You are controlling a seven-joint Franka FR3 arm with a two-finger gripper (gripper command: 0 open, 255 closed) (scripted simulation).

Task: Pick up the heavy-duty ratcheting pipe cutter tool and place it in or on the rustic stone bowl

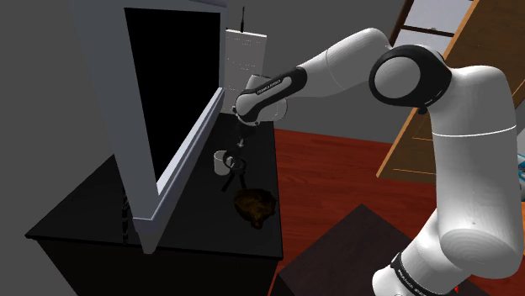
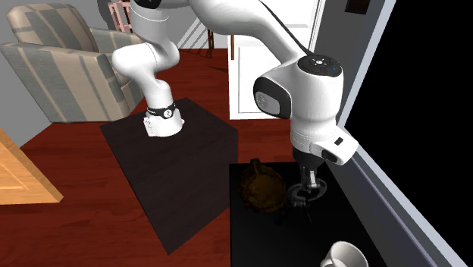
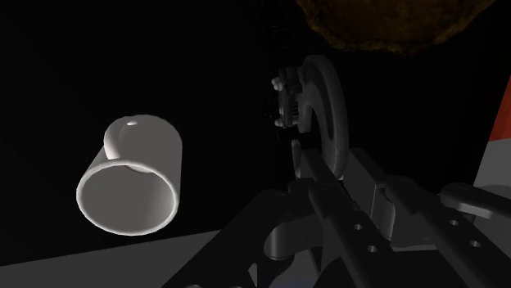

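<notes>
Pipe cutter (image 3: 321,110) clasped by gripper (image 3: 356,186); wrist view looks into the white mug (image 3: 131,190)

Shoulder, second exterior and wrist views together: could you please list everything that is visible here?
screen: one, black with grey frame, on the cabinet
cabinet: one, black
mug: one, white, on the cabinet
pipe cutter: one, grey, between mug and bowl
bowl: one, brown, near the cabinet's edge
aerial box: one, white, beyond the screen
armchair: one, striped grey-beige, on the floor
floor: red-brown
doors: two, one white, behind the stand, one brown wooden
stand: one, dark, on the floor
arm: one, white, reaching over the cabinet
pincer: one, black, at the pipe cutter
</notes>
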